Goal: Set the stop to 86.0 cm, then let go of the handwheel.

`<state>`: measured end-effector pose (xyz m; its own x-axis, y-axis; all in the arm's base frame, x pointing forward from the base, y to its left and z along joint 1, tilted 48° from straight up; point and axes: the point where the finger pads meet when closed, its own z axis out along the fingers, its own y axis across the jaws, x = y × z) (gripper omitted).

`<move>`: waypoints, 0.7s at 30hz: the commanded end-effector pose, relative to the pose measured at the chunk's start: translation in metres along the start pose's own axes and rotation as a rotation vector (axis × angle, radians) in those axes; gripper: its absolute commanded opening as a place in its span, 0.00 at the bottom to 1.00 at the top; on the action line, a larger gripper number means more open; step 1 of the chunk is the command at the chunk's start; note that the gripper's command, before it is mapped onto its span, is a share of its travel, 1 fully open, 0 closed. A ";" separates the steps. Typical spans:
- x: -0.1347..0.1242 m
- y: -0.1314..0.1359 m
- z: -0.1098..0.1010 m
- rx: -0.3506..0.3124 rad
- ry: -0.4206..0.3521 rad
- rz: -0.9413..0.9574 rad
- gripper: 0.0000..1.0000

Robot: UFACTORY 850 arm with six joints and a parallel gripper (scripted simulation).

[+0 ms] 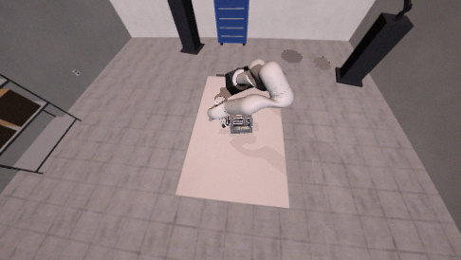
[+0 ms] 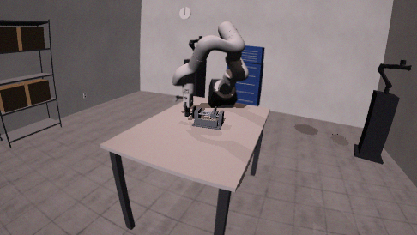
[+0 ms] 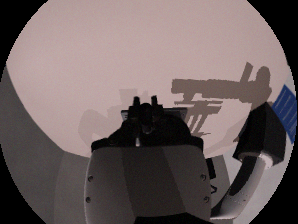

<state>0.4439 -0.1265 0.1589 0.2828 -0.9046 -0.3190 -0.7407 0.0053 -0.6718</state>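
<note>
A workshop-like room: blue drawer cabinet (image 1: 231, 24) (image 2: 254, 79), boxed shelving (image 1: 64, 114) (image 2: 51, 69), tiled floor (image 1: 119, 228) (image 2: 313, 193).

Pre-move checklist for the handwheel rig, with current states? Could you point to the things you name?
1. Gripper (image 1: 224, 125) (image 2: 187, 114) (image 3: 145, 103) down beside the stop rig (image 1: 241, 128) (image 2: 208, 124): ok
2. Stop rig upright on the table (image 1: 228, 176) (image 2: 172, 141) (image 3: 125, 45): ok
3. Fingers firmly gripping the handwheel: cannot tell, contact too small and dark
4. Stop at 86.0 cm: cannot tell, scale unreadable
5. Gripper let go and drawn clear of the rig: not ok, it is close alongside
</note>
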 end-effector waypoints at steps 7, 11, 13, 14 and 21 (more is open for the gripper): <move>0.000 -0.001 -0.008 0.000 0.001 0.000 0.06; 0.000 -0.001 -0.012 0.000 0.001 0.000 0.06; 0.000 -0.001 -0.013 0.000 0.001 0.000 0.06; 0.000 -0.001 -0.013 0.000 0.001 0.000 0.06; 0.000 0.000 -0.019 0.000 0.001 0.000 0.06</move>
<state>0.4349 -0.1332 0.1697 0.2829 -0.9046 -0.3190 -0.7406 0.0054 -0.6720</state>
